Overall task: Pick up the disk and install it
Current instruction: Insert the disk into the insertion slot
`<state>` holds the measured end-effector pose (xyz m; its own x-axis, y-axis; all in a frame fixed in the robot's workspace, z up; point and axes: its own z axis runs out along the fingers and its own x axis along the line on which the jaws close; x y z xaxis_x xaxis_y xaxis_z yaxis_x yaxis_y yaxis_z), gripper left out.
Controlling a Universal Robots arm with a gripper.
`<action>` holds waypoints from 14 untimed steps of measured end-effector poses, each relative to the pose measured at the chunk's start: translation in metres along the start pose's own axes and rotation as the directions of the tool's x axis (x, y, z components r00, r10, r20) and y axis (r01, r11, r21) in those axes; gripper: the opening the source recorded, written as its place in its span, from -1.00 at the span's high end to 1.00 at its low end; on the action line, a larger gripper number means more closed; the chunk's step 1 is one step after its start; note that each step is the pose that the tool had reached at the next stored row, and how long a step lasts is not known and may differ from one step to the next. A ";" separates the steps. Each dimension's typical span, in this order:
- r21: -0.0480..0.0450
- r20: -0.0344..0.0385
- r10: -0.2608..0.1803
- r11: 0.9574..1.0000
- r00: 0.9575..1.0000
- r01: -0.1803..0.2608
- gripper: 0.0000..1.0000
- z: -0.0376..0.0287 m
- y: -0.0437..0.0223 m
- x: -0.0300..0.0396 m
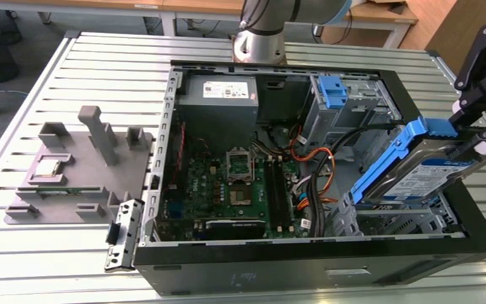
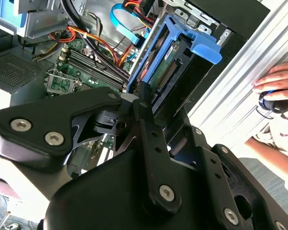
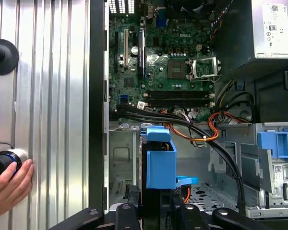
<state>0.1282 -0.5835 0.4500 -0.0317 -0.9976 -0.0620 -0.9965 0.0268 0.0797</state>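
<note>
Black-linked pincer [image 1: 473,142] grips the flat rectangular silver disk [image 1: 424,171] with its blue-and-white label and blue plastic carrier rails. In the second wrist view its fingers [image 2: 143,92] are closed tight on one end of the drive. The disk hangs tilted over the part of the open black tower computer case [image 1: 311,259] at the exterior view's right, with the blue handle end uppermost. Its lower end points down towards the bare metal drive cage [image 1: 404,218], and I cannot tell whether the two touch. Thick black cables [image 1: 353,136] run just beside the drive.

A green motherboard [image 1: 226,183] lies on the case floor, towards the exterior view's left. The grey power-supply box with a white sticker [image 1: 219,92] sits against the far wall, and an upright blue plastic latch piece [image 1: 331,95] is near it. The case rests on a slatted aluminium table [image 1: 49,253], which also carries a grey moulded fixture block [image 1: 74,171]. A person's hand [image 3: 7,184] rests on the table beside the case, touching a small black cylinder [image 3: 0,164].
</note>
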 end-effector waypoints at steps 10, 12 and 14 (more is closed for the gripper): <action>0.000 0.000 0.000 1.000 1.000 0.000 0.30 0.0024 -0.0002 0.0002; 0.000 0.000 0.000 1.000 1.000 0.000 0.30 0.0039 -0.0003 0.0005; 0.000 0.000 0.000 1.000 1.000 0.000 0.30 0.0056 -0.0005 0.0007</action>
<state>0.1282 -0.5839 0.4444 -0.0317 -0.9976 -0.0622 -0.9965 0.0267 0.0796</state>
